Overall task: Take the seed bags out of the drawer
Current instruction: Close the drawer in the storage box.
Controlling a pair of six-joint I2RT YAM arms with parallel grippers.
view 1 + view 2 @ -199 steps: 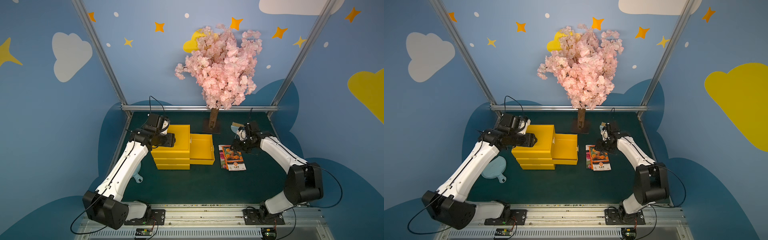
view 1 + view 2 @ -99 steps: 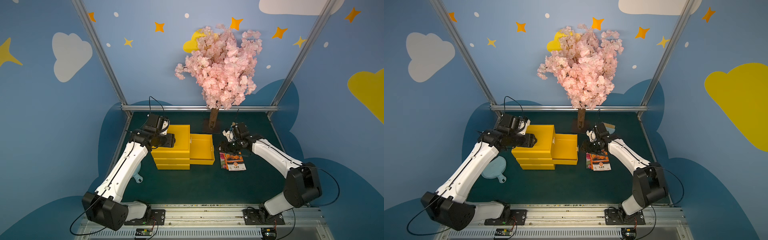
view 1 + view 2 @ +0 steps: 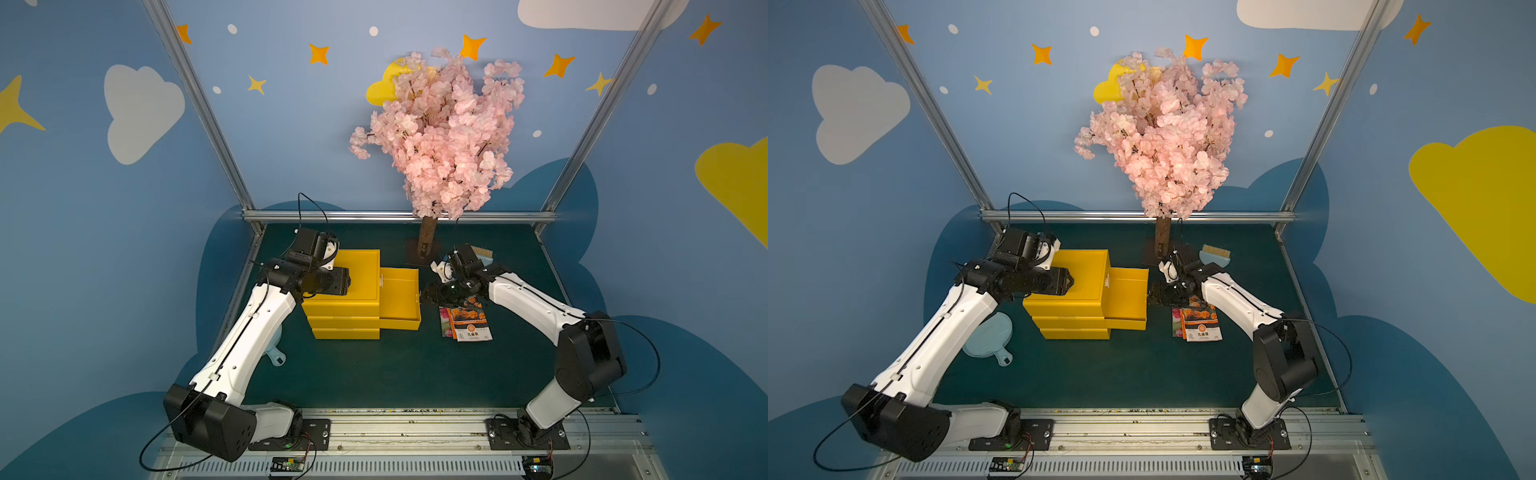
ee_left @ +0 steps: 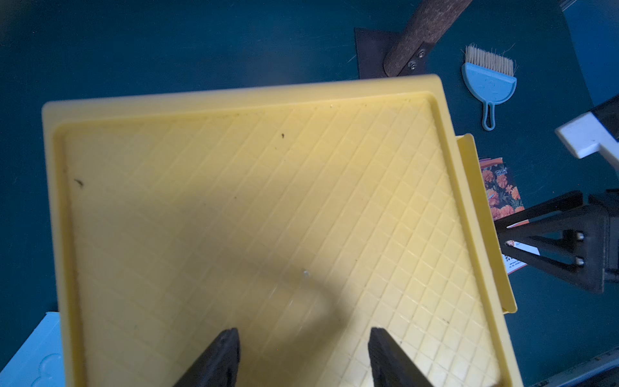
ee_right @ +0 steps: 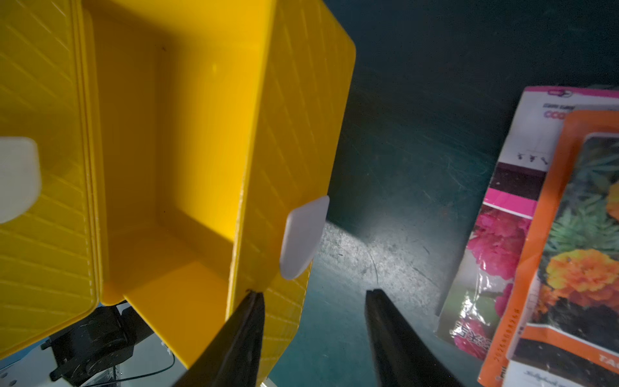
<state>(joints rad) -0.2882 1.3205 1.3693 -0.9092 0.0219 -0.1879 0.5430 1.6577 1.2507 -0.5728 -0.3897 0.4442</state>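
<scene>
Drawer [image 3: 399, 291] pulled out; seed bags [image 3: 467, 324] overlap on surface [image 3: 374, 374], near but clear of its front edge. Right tool [image 5: 313, 294] spread, holding nothing (one fingertip [image 5: 251, 301] at drawer's front corner); left tool [image 4: 303, 331] likewise, above cube [image 3: 361, 270] top.

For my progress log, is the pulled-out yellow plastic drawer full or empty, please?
Empty: the yellow plastic drawer shows a bare floor; both glossy flower-printed seed bags lie beside it.

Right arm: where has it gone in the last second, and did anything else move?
The right hand swung away from the brush to the open drawer's front, jaws open, holding nothing. The drawer moved a little way in; the left hand and the seed bags on the table stayed put.
</scene>
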